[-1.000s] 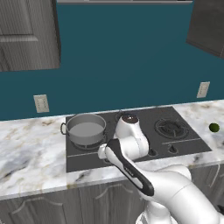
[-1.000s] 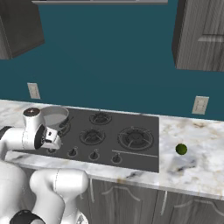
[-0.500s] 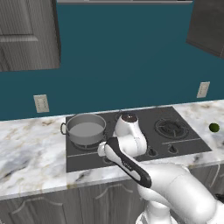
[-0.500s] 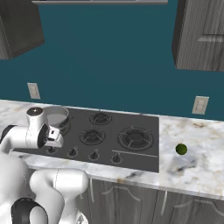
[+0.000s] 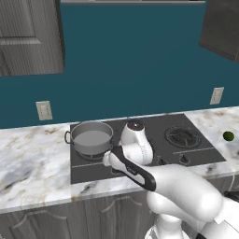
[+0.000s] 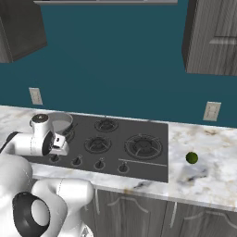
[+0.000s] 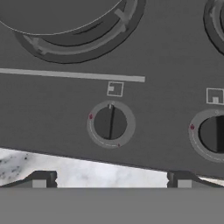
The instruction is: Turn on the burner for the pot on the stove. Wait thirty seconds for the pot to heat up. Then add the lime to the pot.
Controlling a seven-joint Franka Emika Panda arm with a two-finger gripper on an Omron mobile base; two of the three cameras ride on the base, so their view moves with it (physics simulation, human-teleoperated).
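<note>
Pincer [image 7: 111,178] spread wide, just short of knob [image 7: 110,123] beside pot [image 5: 92,138]

A deep teal wall [image 5: 135,60] runs behind a white marble countertop with grey and tan veining [image 5: 32,158]. Dark grey wood-grain upper cabinets [image 5: 28,37] hang at both sides, and the same two show in the right base view. Two pale rectangular wall outlets [image 5: 44,110] [image 6: 212,111] sit just above the counter. Grey panelled base cabinet doors [image 6: 139,213] stand below it.
</note>
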